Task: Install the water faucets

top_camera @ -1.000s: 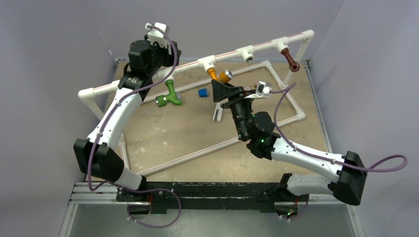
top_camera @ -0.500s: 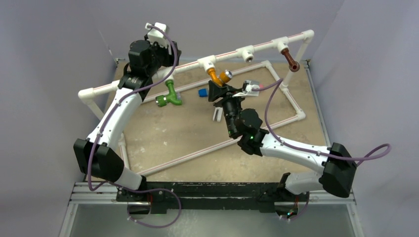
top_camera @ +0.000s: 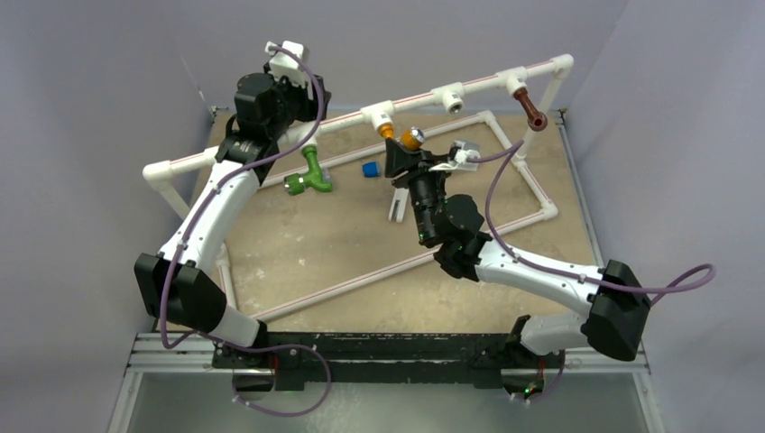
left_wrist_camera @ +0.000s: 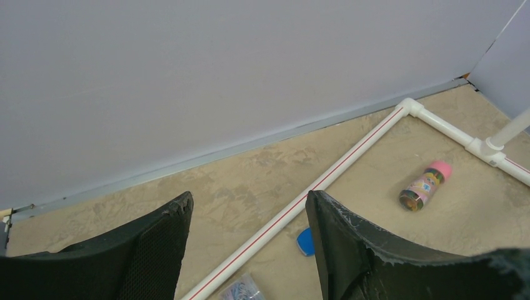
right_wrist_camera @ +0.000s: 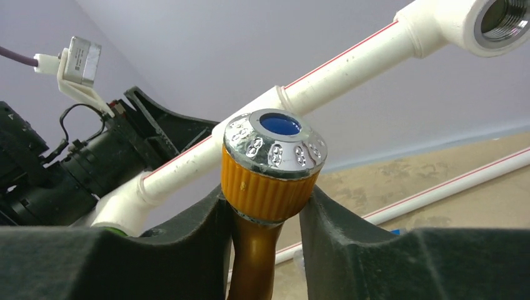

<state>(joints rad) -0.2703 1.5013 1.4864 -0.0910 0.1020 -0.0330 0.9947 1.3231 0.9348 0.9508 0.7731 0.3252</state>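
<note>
The orange faucet [right_wrist_camera: 267,187] has a ribbed orange knob topped by a shiny studded metal cap with a blue disc in its middle, and a darker amber stem running down below. From above, it [top_camera: 390,132] hangs from a white tee on the raised rail [top_camera: 478,86] of the white pipe frame, about midway along it. The green faucet [top_camera: 311,173] hangs below the same rail further left, next to the left arm; where it joins the rail is hidden. The brown faucet [top_camera: 534,115] hangs from the tee near the rail's right end.

Between the orange and brown faucets the rail carries an open socket [right_wrist_camera: 502,19] with a metal thread inside. On the sandy table [top_camera: 343,244] lie a small blue piece [top_camera: 370,169], a small white forked piece [top_camera: 396,207] and, in the left wrist view, a little bottle [left_wrist_camera: 423,187] with a pink cap lying on its side by the frame's far corner. The grey back wall stands close behind the rail.

The right tool [right_wrist_camera: 262,215] reaches up from below and is closing on the orange faucet: one finger stands on each side just below the knob, the stem passing down between them. The left tool [left_wrist_camera: 249,234] stands with its fingers apart and nothing between them, looking down on a floor pipe of the frame, clear of all three faucets.
</note>
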